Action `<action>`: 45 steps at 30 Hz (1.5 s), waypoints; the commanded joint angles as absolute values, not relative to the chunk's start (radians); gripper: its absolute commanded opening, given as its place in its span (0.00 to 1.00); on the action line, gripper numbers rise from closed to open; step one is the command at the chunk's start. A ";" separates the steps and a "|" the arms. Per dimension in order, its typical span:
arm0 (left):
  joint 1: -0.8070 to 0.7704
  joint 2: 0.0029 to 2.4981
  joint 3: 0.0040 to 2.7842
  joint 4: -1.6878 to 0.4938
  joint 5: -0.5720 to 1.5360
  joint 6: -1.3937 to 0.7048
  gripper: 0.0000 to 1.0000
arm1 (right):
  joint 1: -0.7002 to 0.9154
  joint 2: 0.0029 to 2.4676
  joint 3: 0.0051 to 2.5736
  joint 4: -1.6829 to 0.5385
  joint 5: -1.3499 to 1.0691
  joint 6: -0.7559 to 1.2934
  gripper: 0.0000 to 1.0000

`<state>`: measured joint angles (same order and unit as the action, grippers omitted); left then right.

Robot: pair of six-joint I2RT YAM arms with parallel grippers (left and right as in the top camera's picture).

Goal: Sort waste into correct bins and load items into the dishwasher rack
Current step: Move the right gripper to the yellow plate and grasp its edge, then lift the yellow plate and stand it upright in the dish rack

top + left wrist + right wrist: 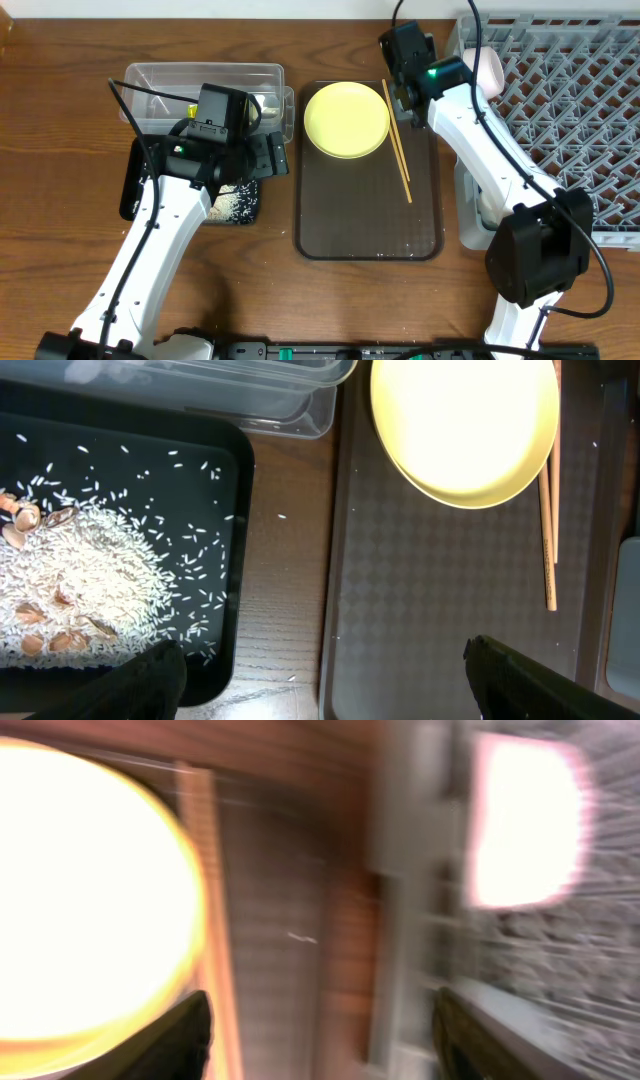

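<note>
The plate [346, 120] lies flat at the far end of the brown tray [365, 210], with the chopsticks [398, 140] just beside its right rim, side by side. The left fingers [150, 680] hang wide apart and empty between the black tray [232, 610], where the rice [90, 580] is heaped, and the brown tray; the tub [170, 80] stands just behind on the tabletop [60, 150]. The right fingers [175, 1040] also stand apart with nothing between them, though that view is smeared; they are near the rack [570, 110], where the bowl [488, 72] sits by its left edge. The plate looks stiff, light and glossy, so probably slippery. Lying flat, it offers only its rim, so one finger would likely have to slip under the edge, best on the side away from the chopsticks. The chopsticks look thin and very light and may roll or splay; pinching both together near mid-length seems the safest hold, and the tray's smooth floor may let them skid.
</note>
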<state>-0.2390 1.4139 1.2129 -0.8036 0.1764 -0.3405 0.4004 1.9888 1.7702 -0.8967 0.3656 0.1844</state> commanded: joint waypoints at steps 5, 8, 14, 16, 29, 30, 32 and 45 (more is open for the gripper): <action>-0.236 1.420 1.214 -0.803 0.171 -0.341 0.91 | 0.400 2.016 1.631 -0.798 0.081 0.557 0.57; -0.236 1.420 1.214 -0.803 0.171 -0.341 0.91 | 0.400 2.017 1.528 -0.738 0.080 0.681 0.55; -0.236 1.420 1.214 -0.803 0.171 -0.341 0.91 | 0.401 2.017 1.382 -0.585 0.030 0.749 0.48; -0.236 1.420 1.214 -0.803 0.171 -0.341 0.91 | 0.405 2.017 1.343 -0.525 0.017 0.753 0.46; -0.236 1.420 1.214 -0.803 0.171 -0.341 0.91 | 0.435 2.017 1.241 -0.389 0.018 0.774 0.23; -0.236 1.420 1.214 -0.803 0.171 -0.341 0.91 | 0.438 2.017 1.241 -0.393 0.018 0.774 0.16; -0.236 1.420 1.214 -0.803 0.171 -0.341 0.91 | 0.439 2.017 1.241 -0.397 0.018 0.773 0.04; -0.236 1.420 1.214 -0.803 0.171 -0.341 0.91 | 0.366 1.793 1.278 -0.395 0.020 0.510 0.01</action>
